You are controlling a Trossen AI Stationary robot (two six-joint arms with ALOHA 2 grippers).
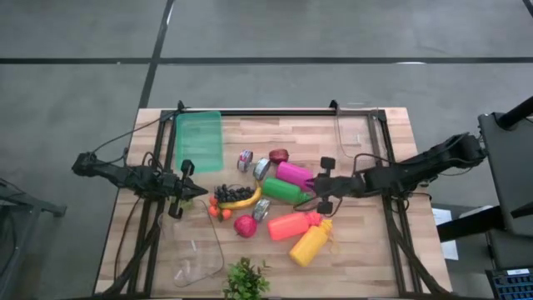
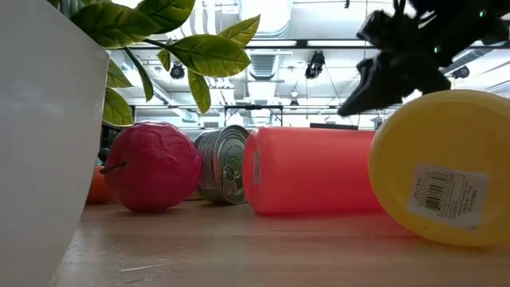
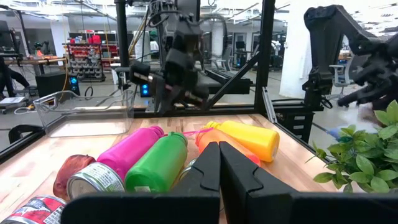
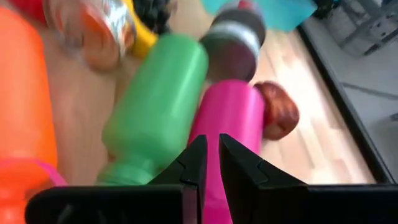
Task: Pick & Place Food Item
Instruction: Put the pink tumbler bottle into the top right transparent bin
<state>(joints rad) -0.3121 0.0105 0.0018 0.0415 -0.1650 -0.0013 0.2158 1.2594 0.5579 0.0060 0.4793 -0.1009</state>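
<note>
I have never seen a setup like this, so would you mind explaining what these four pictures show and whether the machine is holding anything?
This is a robot with two dark arms at a wooden table. One picture looks straight down from above, one sits at table-top height, and two come from cameras on the arms' wrists.

From above, the left gripper is at the table's left, near the banana and the dark grapes. The right gripper points at the green bottle and the pink bottle. Both are shut and hold nothing.

Also on the table: an orange bottle, a yellow bottle, a red apple, some cans, a teal lid, clear containers and a potted plant.
</note>
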